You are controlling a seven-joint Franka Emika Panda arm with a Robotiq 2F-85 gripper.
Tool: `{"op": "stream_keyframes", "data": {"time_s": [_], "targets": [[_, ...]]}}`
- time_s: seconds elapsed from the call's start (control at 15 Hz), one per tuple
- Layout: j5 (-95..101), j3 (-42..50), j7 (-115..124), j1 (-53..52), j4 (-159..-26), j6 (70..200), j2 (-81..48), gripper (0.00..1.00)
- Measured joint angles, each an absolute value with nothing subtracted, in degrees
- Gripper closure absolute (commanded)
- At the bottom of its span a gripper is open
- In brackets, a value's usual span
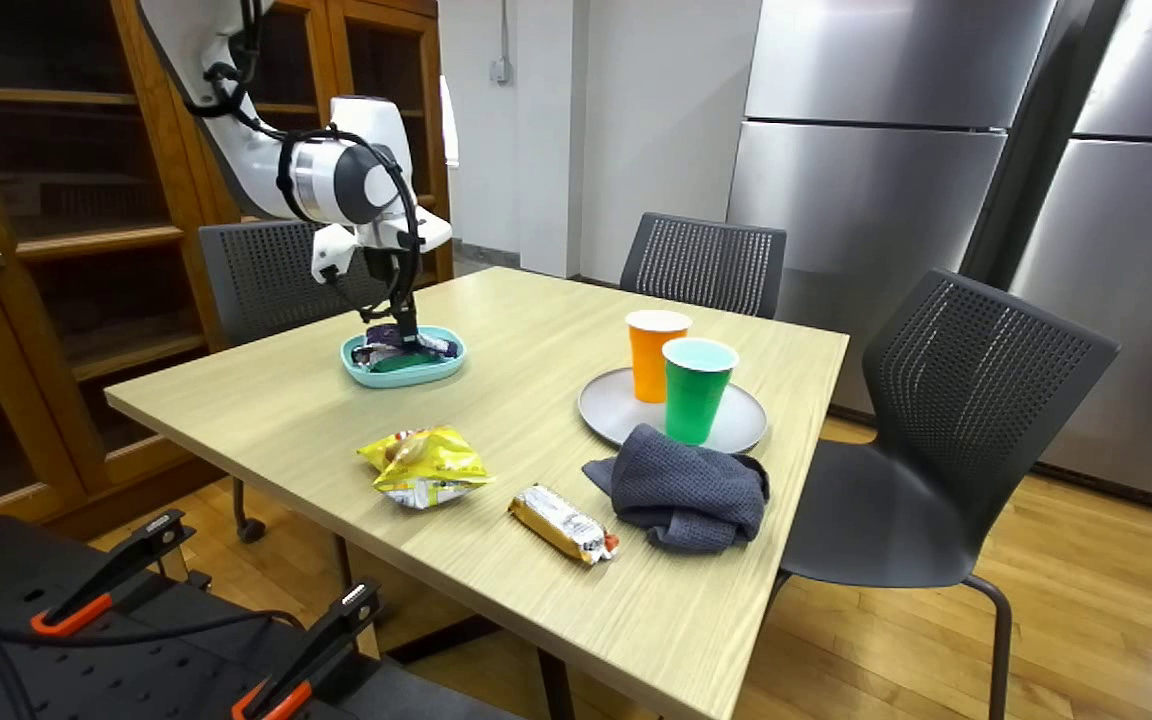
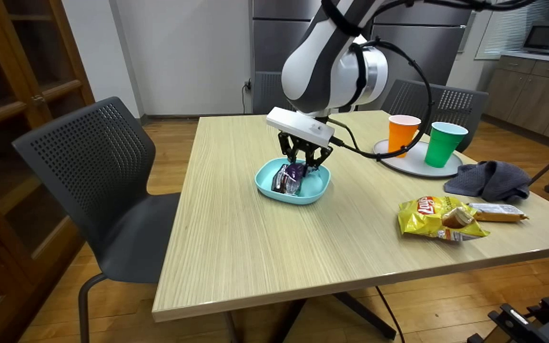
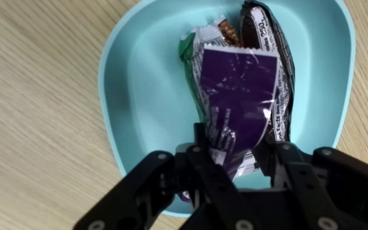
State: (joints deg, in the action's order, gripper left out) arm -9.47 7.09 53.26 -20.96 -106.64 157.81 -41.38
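Observation:
In the wrist view my gripper [image 3: 232,142] reaches down into a light-blue dish [image 3: 115,127]. Its fingers stand apart with a purple wrapped bar [image 3: 238,80] between them. The bar lies against the left finger, while a gap shows between its lower end and the right finger. Beneath it are a black-and-white wrapped bar [image 3: 283,86] and a green-and-white wrapped bar [image 3: 188,67], both partly covered. Both exterior views show the gripper [image 2: 303,161] low over the dish [image 2: 274,194], its fingertips close to the wrappers.
A yellow chip bag [image 1: 426,465], a gold-and-white wrapped bar [image 1: 564,522] and a dark grey cloth [image 1: 691,490] lie on the table [image 1: 266,400]. A grey plate [image 1: 606,410] bears an orange cup [image 1: 651,360] and a green cup [image 1: 694,400]. Chairs stand around the table.

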Motion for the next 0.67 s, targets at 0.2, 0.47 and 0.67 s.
{"op": "stream_keyframes", "data": {"time_s": [0.2,0.47,0.67], "targets": [[-9.26,7.29,53.56,-20.97,-106.64,158.1,-41.24,0.05],[-9.03,7.55,53.58,-20.97,-106.66,158.54,-40.39,0.0],[-8.6,7.7,53.58,-20.97,-106.91,158.55,-39.47,0.0]]}}
